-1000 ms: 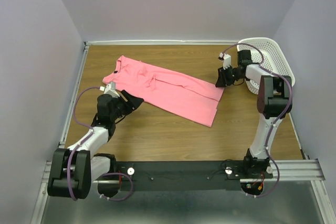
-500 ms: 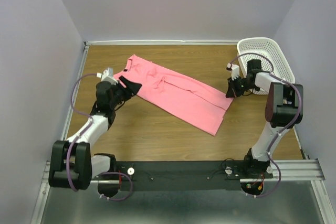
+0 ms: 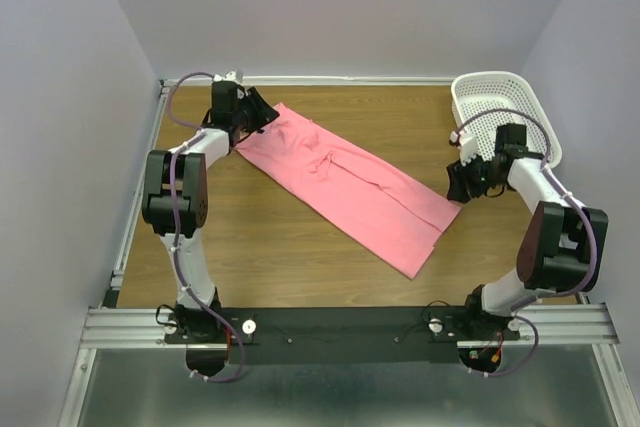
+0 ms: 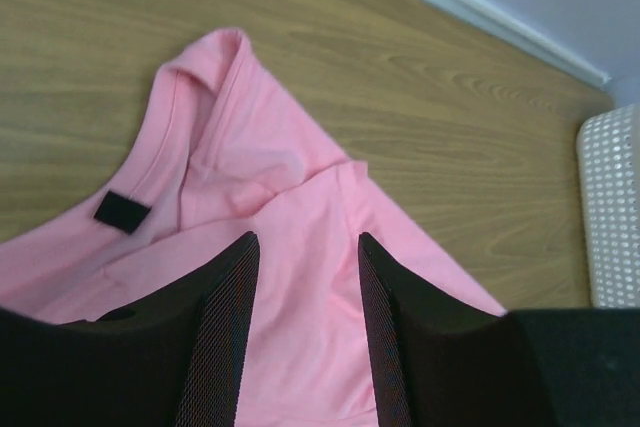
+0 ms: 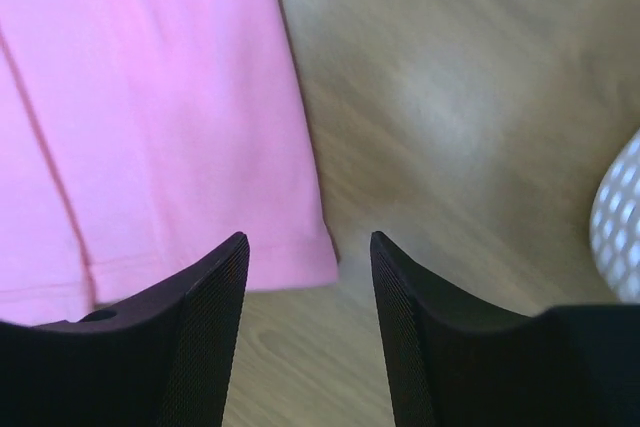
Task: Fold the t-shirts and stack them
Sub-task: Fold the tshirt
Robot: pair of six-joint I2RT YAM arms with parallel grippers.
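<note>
Both spread and empty, the left tool (image 4: pixel 308 239) (above the collar end) and right tool (image 5: pixel 308 242) risk pinching only one layer of the t-shirt (image 3: pixel 345 182), skewing the fold.

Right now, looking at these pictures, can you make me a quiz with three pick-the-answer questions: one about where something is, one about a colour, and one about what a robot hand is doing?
1. Where does the white basket stand on the table?
A. far right corner
B. far left corner
C. the middle

2. What colour is the t-shirt?
A. blue
B. pink
C. green

3. How are the jaws of the right gripper?
A. shut on the t-shirt
B. open, gripping nothing
C. shut on the basket

Answers:
1 A: the top view shows it in the far right corner.
2 B: the cloth is salmon pink in every view.
3 B: its wrist view shows the two fingers apart above the t-shirt's corner.
</note>
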